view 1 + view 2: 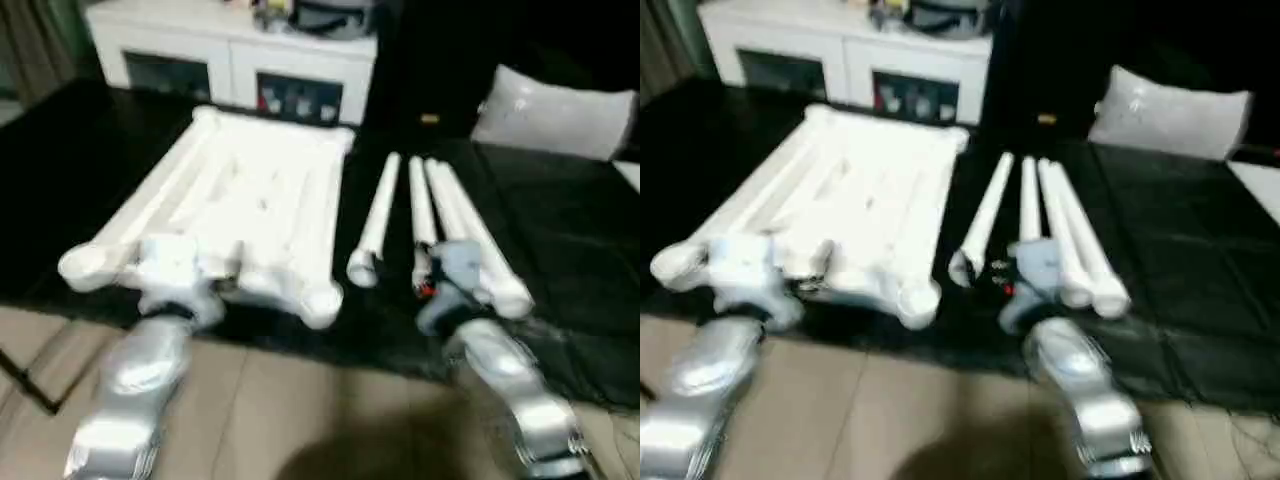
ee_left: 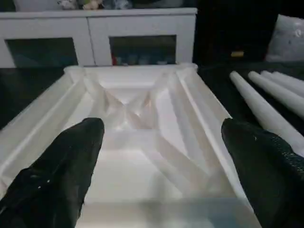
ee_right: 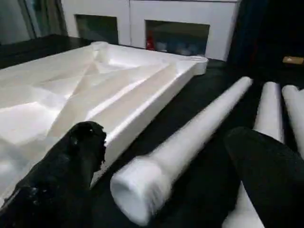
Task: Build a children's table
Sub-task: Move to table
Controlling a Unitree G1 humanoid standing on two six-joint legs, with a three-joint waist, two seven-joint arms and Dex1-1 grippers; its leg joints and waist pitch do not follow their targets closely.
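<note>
tabletop upside down on a black mat, legs loose beside it, both pincers released.

no writing or brand legible anywhere, on the parts or on the cabinet (image 1: 235,55) behind. white tabletop (image 1: 250,205) lying ribbed side up on the black mat (image 1: 560,240), round corner sockets showing at the near corners. four white legs (image 1: 440,220) laid lengthwise on the mat to its right, one leg (image 3: 190,142) set slightly apart and nearest the tabletop, three close together. left gripper (image 2: 159,137) spread wide over the near edge of the tabletop, fingers (image 2: 61,166) straddling the ribbed middle, grasping nothing. right gripper (image 3: 166,156) equally wide at the near ends of the legs, the apart leg's open socket end just between its fingers, not clamped. grey pillow (image 1: 555,110) far right, beyond the legs.
</note>
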